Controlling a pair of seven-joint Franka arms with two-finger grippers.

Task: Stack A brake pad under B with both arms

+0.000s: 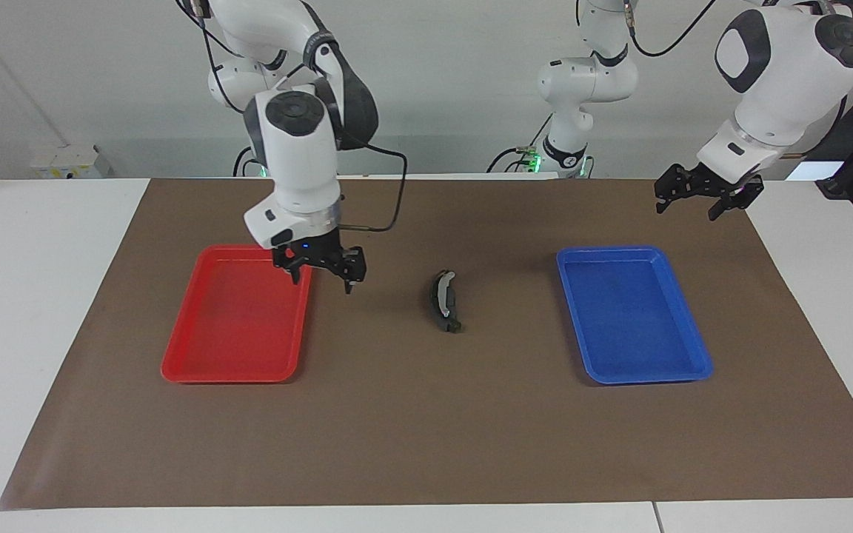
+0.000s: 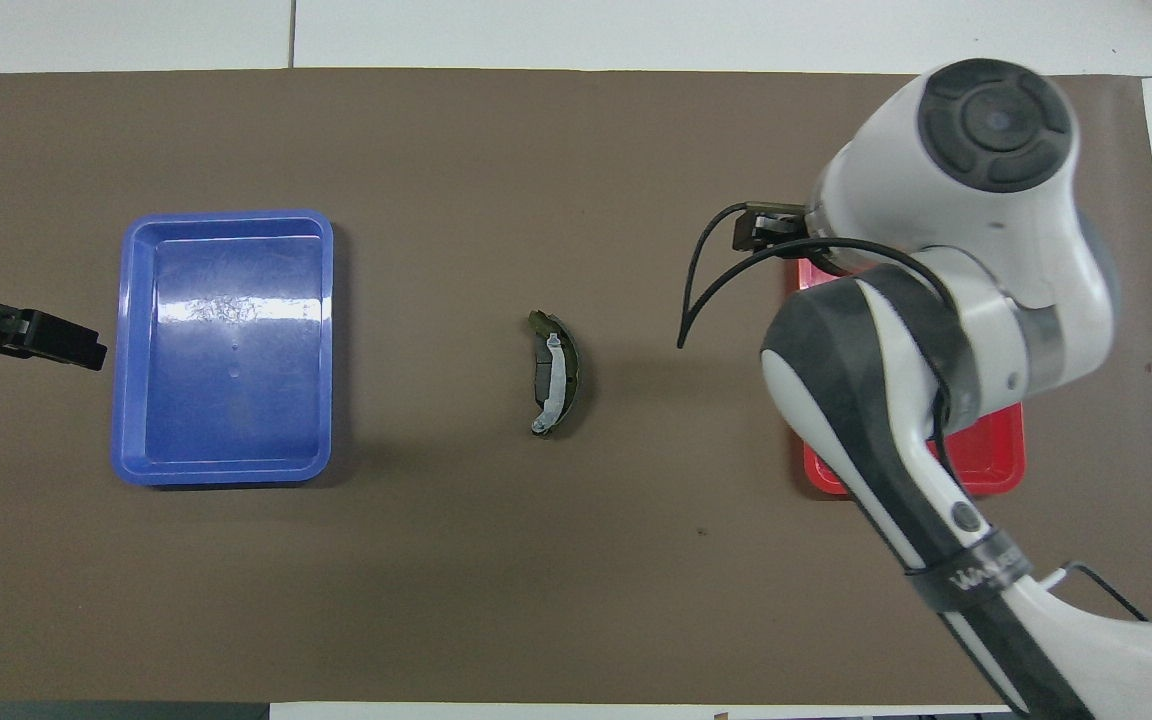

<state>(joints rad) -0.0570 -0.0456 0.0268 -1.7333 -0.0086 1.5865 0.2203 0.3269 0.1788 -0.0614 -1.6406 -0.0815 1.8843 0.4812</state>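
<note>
the stacked brake pieces lie on the brown mat at mid-table, between the red tray and the blue tray, and well apart from both grippers. b, the curved piece with a silver strip along it, sits on top; a darker edge that looks like the a brake pad shows under it, though how much of it lies beneath cannot be told. the long axis of b runs from nearer the robots to farther from them, and its arc bulges toward the right arm's end of the table, with both tips bending back toward the blue tray. the right gripper hangs in the air over the edge of the red tray that faces the stack, fingers spread and holding nothing. the left gripper waits in the air over the mat at the left arm's end, beside the middle of the blue tray's outer edge, fingers apart and empty.
</note>
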